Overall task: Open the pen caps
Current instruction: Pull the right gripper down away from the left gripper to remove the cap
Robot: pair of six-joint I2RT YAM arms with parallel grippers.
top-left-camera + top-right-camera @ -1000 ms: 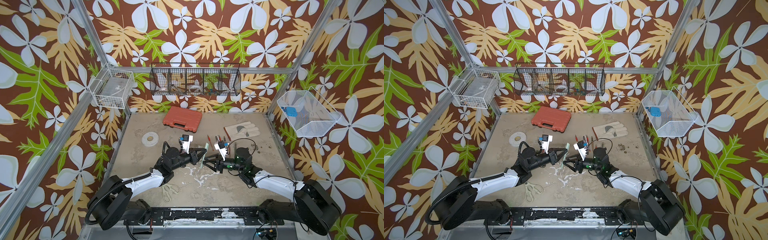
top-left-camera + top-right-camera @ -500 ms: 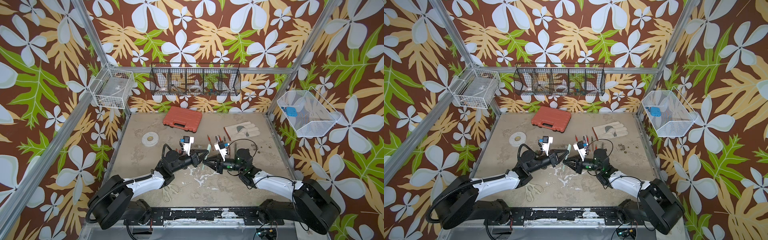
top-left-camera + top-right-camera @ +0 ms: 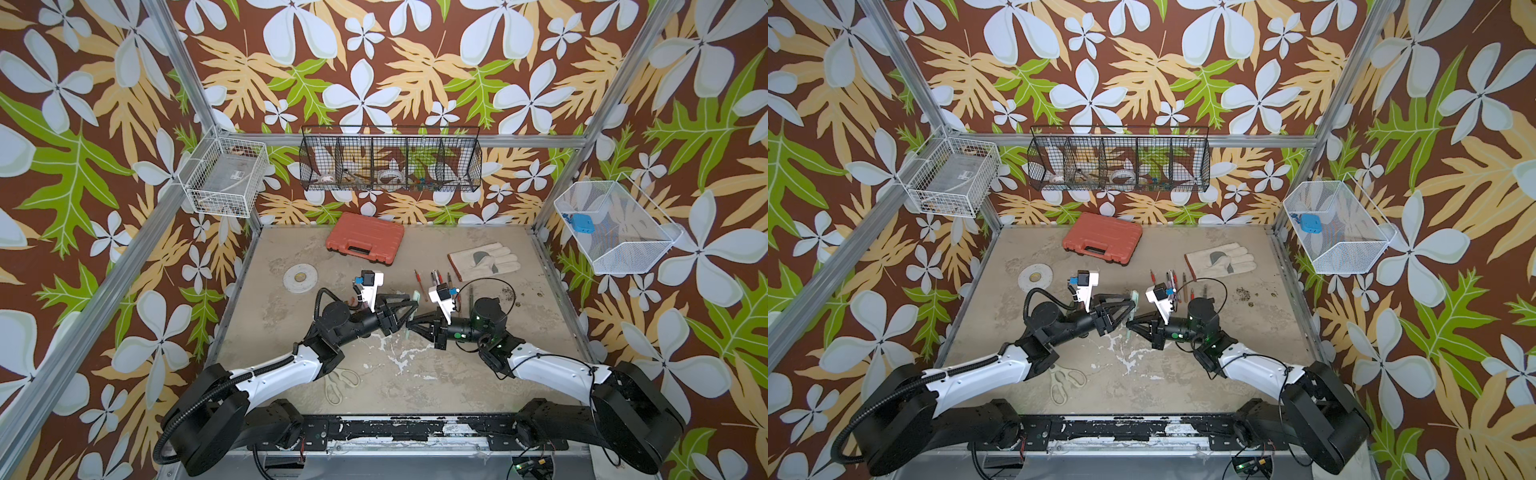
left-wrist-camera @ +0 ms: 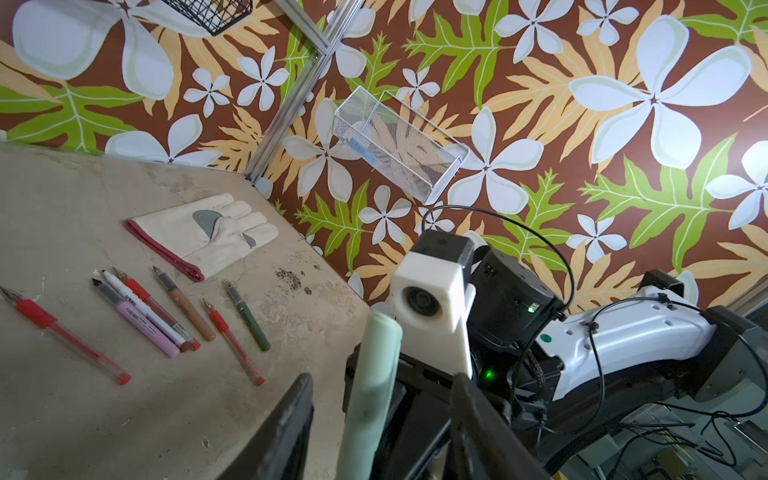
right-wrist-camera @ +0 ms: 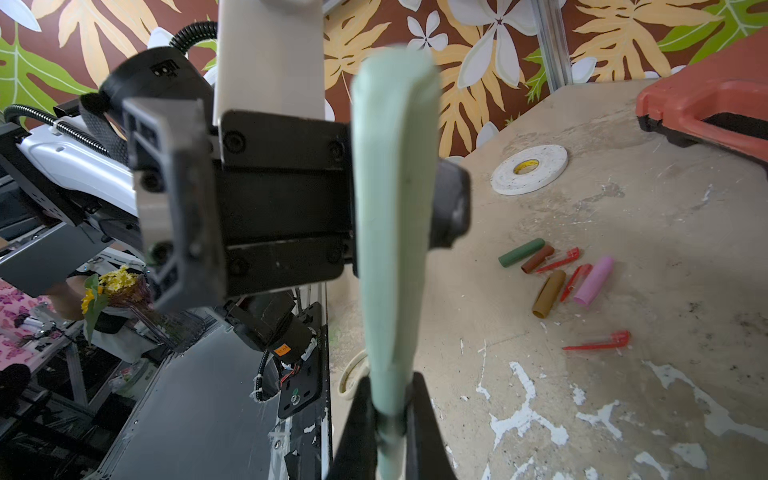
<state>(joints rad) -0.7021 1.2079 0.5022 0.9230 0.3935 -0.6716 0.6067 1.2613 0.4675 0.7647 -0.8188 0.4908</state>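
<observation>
- Right hand (image 5: pixel 388 380) clamped on a smooth pale-green plastic pen (image 5: pixel 395 187), at its narrow end.
- Left hand (image 4: pixel 380 380) half open, straddling the pen's thicker end.
- Loose tubular plastic caps (image 5: pixel 593 280) cluster on the mottled surface (image 5: pixel 623 395).

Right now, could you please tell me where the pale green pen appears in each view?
In a top view: the pale green pen is mid-table where the arms meet.
In a top view: same spot, pen.
Left wrist: pen in the foreground, inside the open left gripper.
Right wrist: pen mid-picture, clamped by the right gripper.
Landmark: the glove, missing only from right wrist.
</observation>
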